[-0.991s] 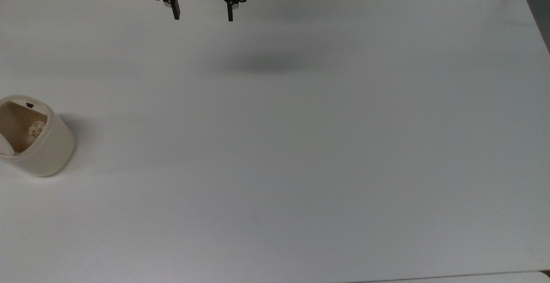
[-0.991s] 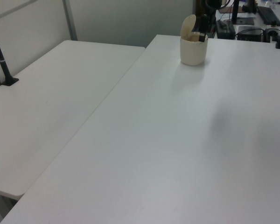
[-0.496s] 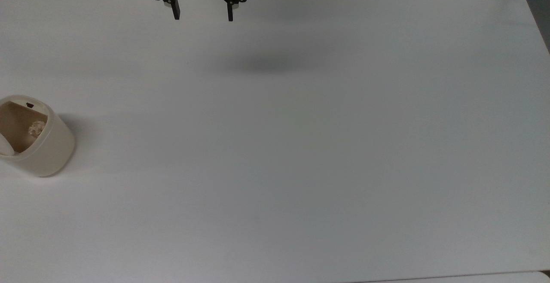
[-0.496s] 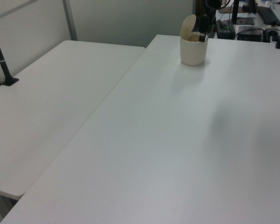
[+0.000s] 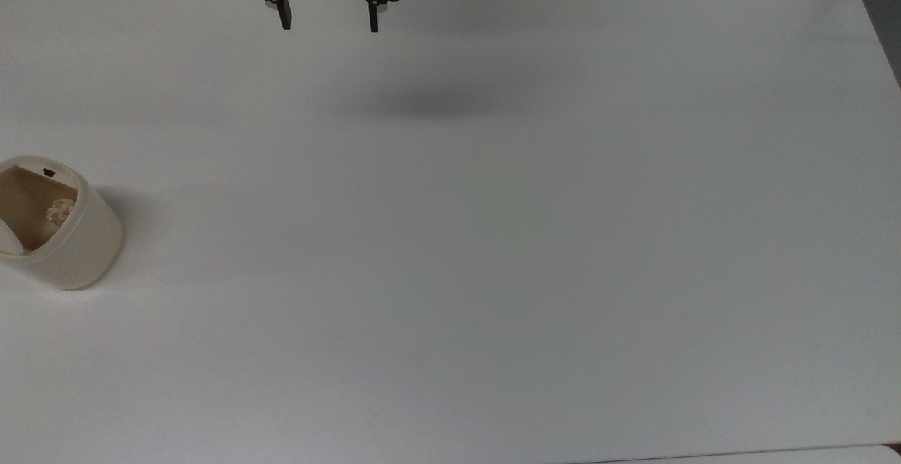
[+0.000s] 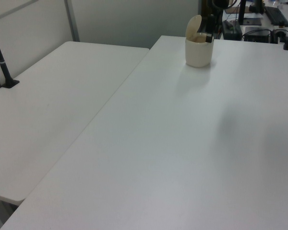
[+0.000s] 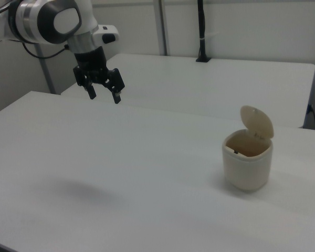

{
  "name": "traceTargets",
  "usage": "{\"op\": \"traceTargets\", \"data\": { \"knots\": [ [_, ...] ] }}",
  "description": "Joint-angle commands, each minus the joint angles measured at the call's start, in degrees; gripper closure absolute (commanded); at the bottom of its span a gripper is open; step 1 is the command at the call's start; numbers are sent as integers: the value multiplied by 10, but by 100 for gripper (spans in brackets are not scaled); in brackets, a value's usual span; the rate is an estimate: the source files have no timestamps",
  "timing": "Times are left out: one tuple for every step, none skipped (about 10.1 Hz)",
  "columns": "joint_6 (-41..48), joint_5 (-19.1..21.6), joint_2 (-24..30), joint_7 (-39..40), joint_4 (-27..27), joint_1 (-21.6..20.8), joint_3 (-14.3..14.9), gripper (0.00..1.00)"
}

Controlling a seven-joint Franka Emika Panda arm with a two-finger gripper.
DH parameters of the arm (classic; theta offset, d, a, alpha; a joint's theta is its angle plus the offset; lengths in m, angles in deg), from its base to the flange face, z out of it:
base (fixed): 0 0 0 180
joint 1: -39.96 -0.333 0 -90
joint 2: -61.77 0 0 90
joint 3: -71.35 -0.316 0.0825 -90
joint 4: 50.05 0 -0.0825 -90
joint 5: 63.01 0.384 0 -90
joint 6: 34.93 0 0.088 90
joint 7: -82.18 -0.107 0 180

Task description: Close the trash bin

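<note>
Top view looks straight down; left and right views face across the table (image 5: 493,274) from opposite ends.

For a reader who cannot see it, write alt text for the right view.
A small cream trash bin stands on a white table with its oval lid tipped up and open. At the right view's upper left, a robot arm's black gripper hangs open above the table, well apart from the bin.

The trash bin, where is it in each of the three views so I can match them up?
Top view: the trash bin sits at the far left edge, lid open.
Left view: it stands near the top, right of centre, lid raised.
Right view: it stands at the right, just below mid-height, lid tilted up.
Shared landmark: the white table under the bin.
</note>
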Motion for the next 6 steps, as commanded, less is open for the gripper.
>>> {"op": "traceTargets", "data": {
  "knots": [
    [9, 0, 10, 16, 6, 9, 22, 0],
    [-29, 0, 7, 16, 8, 21, 28, 0],
    [-84, 0, 3, 12, 8, 33, 31, 0],
    [-133, 4, -8, 5, 9, 61, 31, 0],
    [-172, 4, -18, 6, 10, 71, 31, 0],
    [-215, 5, -30, -4, 20, 91, 31, 4]
  ]
}}
